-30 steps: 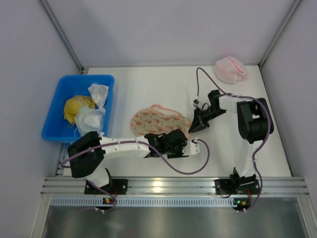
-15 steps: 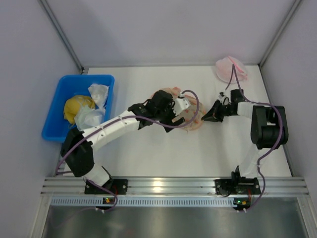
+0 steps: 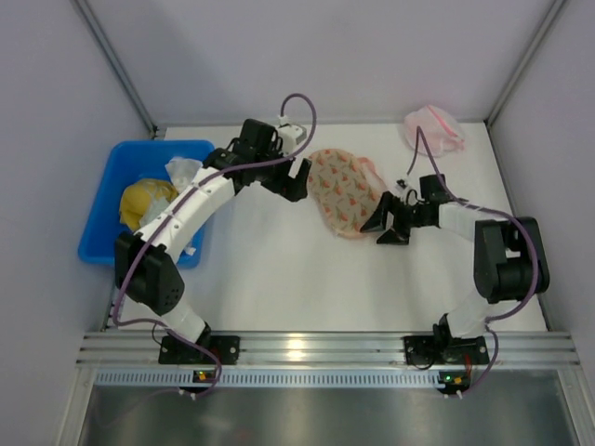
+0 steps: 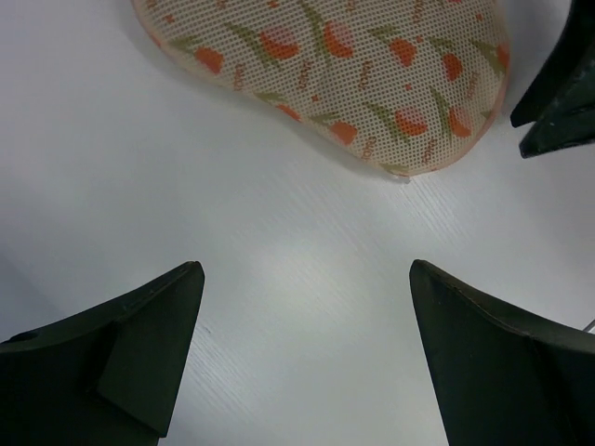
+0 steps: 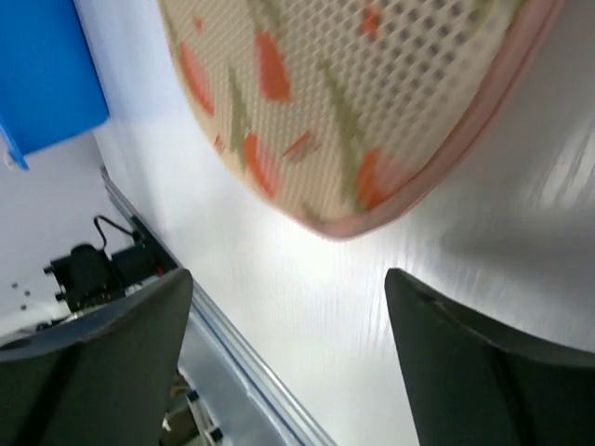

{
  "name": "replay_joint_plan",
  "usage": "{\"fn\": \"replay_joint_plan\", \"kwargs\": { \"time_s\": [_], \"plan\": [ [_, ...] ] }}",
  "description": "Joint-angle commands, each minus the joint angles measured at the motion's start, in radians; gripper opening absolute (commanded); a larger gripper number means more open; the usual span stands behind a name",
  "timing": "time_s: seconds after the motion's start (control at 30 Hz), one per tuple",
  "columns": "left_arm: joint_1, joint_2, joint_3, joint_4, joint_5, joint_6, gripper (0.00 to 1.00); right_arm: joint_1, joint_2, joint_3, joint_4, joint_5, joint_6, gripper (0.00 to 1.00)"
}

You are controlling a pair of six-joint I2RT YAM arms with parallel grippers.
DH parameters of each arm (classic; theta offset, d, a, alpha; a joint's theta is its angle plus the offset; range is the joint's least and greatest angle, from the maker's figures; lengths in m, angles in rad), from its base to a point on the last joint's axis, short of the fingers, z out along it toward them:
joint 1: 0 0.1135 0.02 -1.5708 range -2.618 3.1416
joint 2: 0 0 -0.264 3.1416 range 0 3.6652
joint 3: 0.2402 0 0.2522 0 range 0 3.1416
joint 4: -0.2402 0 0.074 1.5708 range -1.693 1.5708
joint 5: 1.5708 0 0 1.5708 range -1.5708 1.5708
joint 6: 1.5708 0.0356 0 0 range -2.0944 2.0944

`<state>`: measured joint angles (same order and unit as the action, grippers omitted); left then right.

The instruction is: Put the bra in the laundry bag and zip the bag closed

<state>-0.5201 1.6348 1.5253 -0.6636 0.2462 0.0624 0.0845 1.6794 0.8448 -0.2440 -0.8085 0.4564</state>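
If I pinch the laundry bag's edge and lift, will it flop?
Likely flops: the laundry bag is thin open mesh lying flat. Probably light, so a push may slide it across the smooth table. Its piped edge looks the firmest grip.

laundry bag (image 3: 342,190) was peach-beige mesh with red-orange and green sprigs, pink edging | bin (image 3: 104,186) was blue | cloth lump (image 3: 141,203) was yellow | mesh bundle (image 3: 433,130) was pink and white | surface (image 3: 307,279) was white
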Motion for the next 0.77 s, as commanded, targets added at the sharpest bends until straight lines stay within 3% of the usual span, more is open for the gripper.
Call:
{"fn": "replay_joint_plan", "kwargs": {
  "time_s": [0.0, 0.13, 0.23, 0.43, 0.73],
  "plan": [
    [0.064, -0.030, 0.049, -0.060, 0.084, -0.119, 0.98, 0.000, -0.116, 0.071, -0.136, 0.046, -0.157, 0.87],
    [0.092, -0.088, 0.024, -0.077, 0.027, -0.111, 0.98, -0.020, -0.223, 0.151, -0.364, 0.177, -0.350, 0.89],
    [0.103, -0.154, -0.046, -0.080, -0.005, -0.111, 0.98, -0.032, -0.343, 0.157, -0.405, 0.235, -0.479, 0.98],
    [0.121, -0.292, -0.207, -0.077, -0.034, -0.073, 0.98, -0.038, -0.507, 0.114, -0.469, 0.216, -0.529, 0.99],
    [0.143, -0.357, -0.252, -0.077, -0.064, -0.081, 0.98, -0.037, -0.592, 0.094, -0.472, 0.215, -0.536, 0.99]
  ]
}}
